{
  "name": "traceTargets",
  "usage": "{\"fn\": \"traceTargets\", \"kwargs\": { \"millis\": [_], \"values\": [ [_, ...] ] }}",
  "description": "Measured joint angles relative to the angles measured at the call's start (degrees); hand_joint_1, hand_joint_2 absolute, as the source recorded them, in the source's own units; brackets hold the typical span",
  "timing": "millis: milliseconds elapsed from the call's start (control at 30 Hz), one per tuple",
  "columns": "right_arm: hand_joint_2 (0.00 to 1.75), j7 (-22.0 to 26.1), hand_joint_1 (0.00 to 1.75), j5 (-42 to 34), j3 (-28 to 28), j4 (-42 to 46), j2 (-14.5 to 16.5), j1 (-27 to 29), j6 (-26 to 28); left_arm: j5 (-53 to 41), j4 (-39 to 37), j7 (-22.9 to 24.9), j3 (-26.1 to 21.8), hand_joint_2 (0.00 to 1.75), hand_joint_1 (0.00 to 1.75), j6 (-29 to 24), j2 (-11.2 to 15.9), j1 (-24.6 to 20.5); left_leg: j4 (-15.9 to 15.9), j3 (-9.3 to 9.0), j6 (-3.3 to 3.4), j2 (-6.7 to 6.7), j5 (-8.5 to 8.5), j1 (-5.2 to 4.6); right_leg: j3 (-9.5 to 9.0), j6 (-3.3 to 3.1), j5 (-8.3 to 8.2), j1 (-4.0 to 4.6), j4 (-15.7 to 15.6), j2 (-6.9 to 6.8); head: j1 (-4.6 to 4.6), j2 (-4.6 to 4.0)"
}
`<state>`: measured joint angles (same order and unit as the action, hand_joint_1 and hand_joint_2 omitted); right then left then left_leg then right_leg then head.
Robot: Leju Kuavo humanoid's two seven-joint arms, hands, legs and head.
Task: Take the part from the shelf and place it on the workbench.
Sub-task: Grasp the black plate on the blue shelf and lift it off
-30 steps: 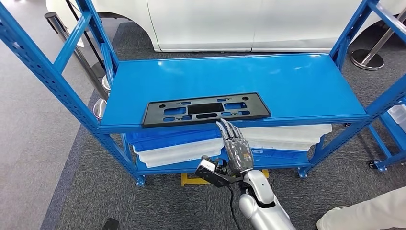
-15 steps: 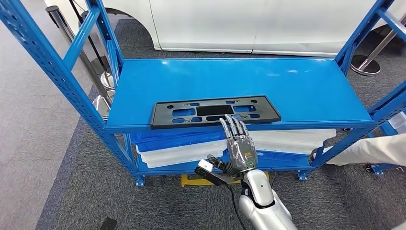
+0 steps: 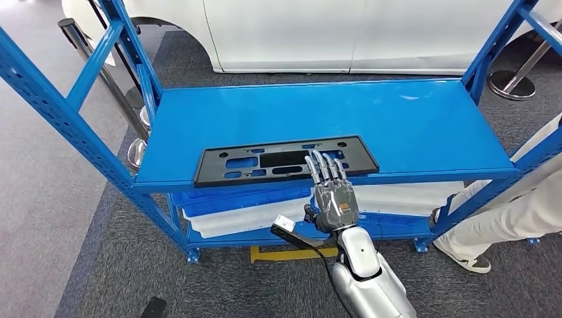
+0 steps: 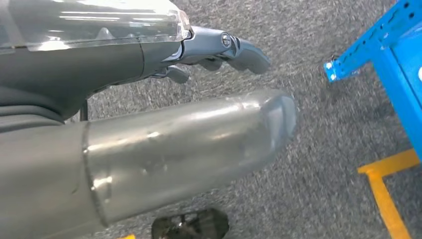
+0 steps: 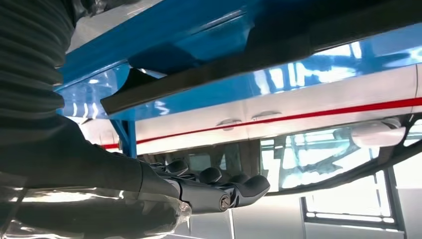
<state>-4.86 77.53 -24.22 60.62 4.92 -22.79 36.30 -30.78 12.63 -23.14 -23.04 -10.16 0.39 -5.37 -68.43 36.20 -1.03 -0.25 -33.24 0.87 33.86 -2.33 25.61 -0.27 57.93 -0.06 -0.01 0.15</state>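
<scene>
Black plastic part [image 3: 286, 160] flat near front edge of blue shelf [image 3: 411, 119]. Right hand [image 3: 330, 189] spread, fingertips [image 3: 321, 162] over part's right portion, holding nothing. Left hand [image 4: 219, 47] hangs over carpet, fingers loosely extended, empty.

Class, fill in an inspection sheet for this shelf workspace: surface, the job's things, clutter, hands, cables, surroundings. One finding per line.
Surface: blue shelf, top level bare apart from the part.
Job's things: black part lies flat near the front edge.
Clutter: white trays stacked on the lower level.
Hands: right hand with fingers extended over the part's edge, not gripping; left hand hangs over the floor, holding nothing.
Cables: black cable beside the right forearm.
Surroundings: white car behind; person's leg at right.
</scene>
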Motion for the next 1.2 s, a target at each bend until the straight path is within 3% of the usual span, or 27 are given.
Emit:
{"fn": "traceTargets", "kwargs": {
  "millis": [33, 67, 100, 167, 233, 400, 467, 533, 567, 600, 633, 700, 767, 833, 933, 1033, 1067, 1100, 1133, 1200],
  "values": [
    [1.75, -0.05, 0.00, 0.10, 0.00, -0.16, 0.00, -0.05, -0.02, -0.09, 0.00, 0.09, -0.11, 0.00, 0.00, 0.01, 0.02, 0.05, -3.42, 2.12, -0.15, 0.00, -0.91, 0.02, -0.15, -0.09, 0.23, 0.03, 0.07, 0.00, 0.01, 0.00],
    [1.75, -0.11, 0.00, 0.16, 0.00, -0.33, 0.00, -0.05, -0.04, -0.20, 0.00, 0.17, -0.19, 0.00, 0.00, 0.02, 0.04, 0.12, -5.09, 3.46, -0.26, 0.01, -0.68, 0.07, -0.35, -0.10, 0.50, 0.05, 0.18, 0.02, 0.01, 0.00],
    [1.75, -0.16, 0.00, 0.22, 0.00, -0.46, 0.00, -0.05, -0.08, -0.32, 0.01, 0.24, -0.23, 0.00, 0.00, 0.03, 0.04, 0.16, -4.58, 3.72, -0.32, 0.02, 0.67, 0.13, -0.60, -0.04, 0.81, 0.03, 0.32, 0.05, 0.01, 0.00],
    [1.75, -0.23, 0.00, 0.37, 0.00, -0.60, 0.03, -0.13, -0.13, -0.52, 0.02, 0.27, -0.27, 0.00, 0.00, 0.04, 0.06, 0.13, 1.92, 1.43, -0.30, 0.11, 5.45, 0.29, -1.32, 0.30, 1.67, -0.03, 0.77, 0.09, 0.01, 0.00],
    [1.75, -0.31, 0.00, 0.50, 0.00, -0.68, 0.08, -0.37, -0.22, -0.75, 0.04, 0.30, -0.32, 0.00, 0.00, 0.05, 0.06, 0.04, 7.78, -1.16, -0.01, 0.15, 7.89, 0.11, -1.62, 0.87, 2.40, 0.12, 1.31, 0.13, 0.01, 0.00],
    [1.75, -0.43, 0.00, 0.84, 0.02, -0.74, 0.11, -0.74, -0.32, -1.04, 0.05, 0.33, -0.60, 0.00, 0.00, 0.04, 0.05, 0.15, 9.79, -2.10, 1.68, -0.07, 7.44, 0.08, -1.31, 2.29, 3.47, 0.16, 2.21, 0.12, 0.02, 0.00],
    [1.75, -0.44, 0.00, 0.85, 0.04, -0.75, 0.10, -0.94, -0.33, -1.04, 0.07, 0.32, -0.67, 0.00, 0.00, 0.04, 0.05, 0.05, 10.09, -2.43, 2.35, -0.04, 7.34, 0.23, 1.14, 2.86, 5.90, -0.03, 7.12, 0.11, 0.03, 0.00],
    [1.75, -0.45, 0.00, 0.85, 0.08, -0.86, 0.09, -0.96, -0.35, -1.04, 0.07, 0.32, -0.72, 0.00, 0.00, 0.04, 0.05, 0.02, 10.10, -2.59, 2.68, 0.00, 7.07, 0.21, 5.62, 3.17, 8.52, -0.11, 14.71, 0.11, 0.02, 0.00],
    [1.75, -0.45, 0.00, 0.85, 0.09, -0.96, 0.07, -0.90, -0.37, -1.05, 0.07, 0.33, -0.74, 0.00, 0.00, 0.04, 0.05, 0.04, 10.09, -2.75, 2.74, -0.02, 6.91, 0.20, 7.41, 3.24, 8.70, -0.14, 17.18, 0.11, 0.02, 0.00],
    [1.75, -0.47, 0.00, 0.86, 0.10, -1.05, 0.06, -0.86, -0.43, -1.09, 0.07, 0.34, -0.77, 0.00, 0.00, 0.04, 0.05, 0.07, 10.09, -2.99, 2.73, -0.07, 6.72, 0.20, 8.20, 3.21, 7.74, -0.15, 17.59, 0.10, 0.02, 0.00],
    [1.75, -0.52, 0.00, 0.87, 0.10, -1.11, 0.05, -0.86, -0.53, -1.19, 0.07, 0.35, -0.79, 0.00, 0.00, 0.04, 0.05, 0.08, 10.08, -3.36, 2.66, -0.14, 6.48, 0.20, 7.88, 3.08, 5.74, -0.15, 15.83, 0.10, 0.02, 0.00],
    [1.75, -0.70, 0.00, 0.90, 0.13, -1.16, 0.04, -1.03, -0.84, -1.45, 0.06, 0.39, -0.84, 0.00, 0.00, 0.04, 0.04, 0.10, 10.15, -4.17, 2.40, -0.26, 5.88, 0.21, 4.87, 2.45, 0.90, -0.01, 8.31, 0.12, 0.02, 0.00],
    [1.75, -0.87, 0.00, 0.90, 0.15, -1.22, 0.04, -1.30, -1.21, -1.66, 0.05, 0.45, -0.98, 0.00, 0.00, 0.02, -0.06, 0.04, 10.12, -4.55, 1.91, -0.28, 5.42, 0.09, 2.58, 1.73, -1.10, 0.41, 2.92, 0.14, 0.03, 0.00],
    [1.75, -0.99, 0.00, 0.89, 0.18, -1.31, 0.04, -1.53, -1.45, -1.91, 0.06, 0.66, -1.13, 0.00, 0.00, -0.11, -0.15, 0.05, 10.27, -4.62, 1.26, -0.21, 5.27, 0.03, 2.23, 1.26, -0.65, 0.75, 1.82, 0.20, 0.04, 0.00],
    [1.75, -1.10, 0.00, 0.85, 0.28, -1.38, 0.10, -1.80, -1.52, -2.18, 0.07, 0.97, -1.19, 0.00, 0.00, -0.35, -0.18, 0.06, 8.78, -4.19, 0.42, -0.05, 3.89, 0.05, 1.36, 0.49, -0.58, 0.19, 0.68, 0.17, 0.04, 0.00],
    [1.75, -1.11, 0.00, 0.85, 0.31, -1.56, 0.13, -2.07, -1.61, -2.19, 0.07, 1.05, -1.23, 0.00, 0.00, -0.43, -0.16, 0.11, -1.48, 0.94, -0.14, -0.01, -0.73, 0.11, 0.73, -0.14, -0.30, 0.11, 0.40, 0.03, 0.04, 0.00],
    [1.75, -1.11, 0.00, 0.85, 0.31, -1.67, 0.13, -2.08, -1.67, -2.18, 0.07, 1.07, -1.25, 0.00, 0.00, -0.44, -0.14, 0.17, -4.65, 2.85, -0.28, -0.01, -1.53, 0.13, 0.68, -0.20, -0.14, 0.15, 0.51, 0.03, 0.04, 0.00],
    [1.75, -1.11, 0.00, 0.83, 0.33, -1.80, 0.13, -2.06, -1.73, -2.19, 0.07, 1.07, -1.26, 0.00, 0.00, -0.45, -0.13, 0.23, -5.92, 3.90, -0.36, -0.01, -1.18, 0.14, 0.61, -0.21, 0.04, 0.16, 0.64, 0.05, 0.04, 0.00],
    [1.75, -1.11, 0.00, 0.79, 0.35, -1.92, 0.13, -2.07, -1.80, -2.21, 0.07, 1.05, -1.27, 0.00, 0.00, -0.45, -0.13, 0.26, -4.92, 3.82, -0.37, 0.00, 0.33, 0.16, 0.48, -0.16, 0.25, 0.16, 0.79, 0.09, 0.03, 0.00],
    [1.75, -1.13, 0.00, 0.59, 0.44, -2.14, 0.13, -2.20, -1.91, -2.37, 0.07, 0.99, -1.30, 0.00, 0.00, -0.43, -0.09, 0.22, 2.25, 0.98, -0.13, 0.05, 4.89, 0.18, 0.06, 0.09, 0.79, 0.15, 1.15, 0.15, 0.04, 0.00]
  ]
}}
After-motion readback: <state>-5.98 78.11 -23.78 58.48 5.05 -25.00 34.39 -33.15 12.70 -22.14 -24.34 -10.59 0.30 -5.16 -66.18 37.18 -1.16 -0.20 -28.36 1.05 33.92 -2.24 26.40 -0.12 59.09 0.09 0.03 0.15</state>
